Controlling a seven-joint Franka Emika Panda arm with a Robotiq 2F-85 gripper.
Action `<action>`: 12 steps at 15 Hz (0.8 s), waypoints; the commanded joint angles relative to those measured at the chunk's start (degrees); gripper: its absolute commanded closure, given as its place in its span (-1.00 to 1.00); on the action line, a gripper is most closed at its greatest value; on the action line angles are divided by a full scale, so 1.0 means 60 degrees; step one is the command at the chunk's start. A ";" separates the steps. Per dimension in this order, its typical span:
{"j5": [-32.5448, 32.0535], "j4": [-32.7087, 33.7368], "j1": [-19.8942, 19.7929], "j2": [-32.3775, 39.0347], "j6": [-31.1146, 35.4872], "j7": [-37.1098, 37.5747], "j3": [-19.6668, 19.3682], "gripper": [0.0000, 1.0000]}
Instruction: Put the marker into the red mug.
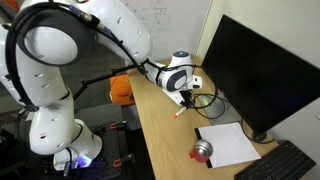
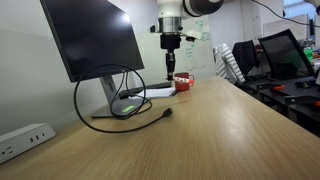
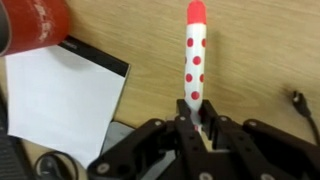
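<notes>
My gripper (image 3: 196,112) is shut on the marker (image 3: 195,55), a white stick with red dots and a red tip that points away from the jaws. In both exterior views the gripper (image 1: 187,96) (image 2: 171,44) holds the marker (image 1: 181,109) (image 2: 176,79) above the wooden desk, tip out to the side. The red mug (image 1: 203,152) with a silvery inside stands by the notepad, apart from the gripper. It also shows in an exterior view (image 2: 183,82) below and behind the gripper, and at the top left of the wrist view (image 3: 35,25).
A white notepad (image 1: 228,143) (image 3: 65,95) lies beside the mug. A black monitor (image 1: 262,65) (image 2: 95,38) stands on the desk with a looped black cable (image 2: 125,105) at its foot. An orange object (image 1: 121,88), a keyboard (image 1: 280,165) and a power strip (image 2: 25,140) are also here.
</notes>
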 commanded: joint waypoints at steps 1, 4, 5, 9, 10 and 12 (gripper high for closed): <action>-0.1221 0.0144 0.0414 -0.0032 0.0398 0.2574 -0.0646 0.90; -0.2816 0.0437 0.0654 0.0031 0.0533 0.5091 -0.1182 0.90; -0.3465 0.0537 0.0753 0.0011 0.0494 0.6019 -0.1356 0.90; -0.6312 0.0999 0.1210 -0.0026 -0.0101 0.9935 -0.1906 0.90; -0.7023 0.1088 0.1310 -0.0014 -0.0330 1.0902 -0.1969 0.90; -0.8187 0.1162 0.1470 0.0010 -0.0940 1.2646 -0.2007 0.90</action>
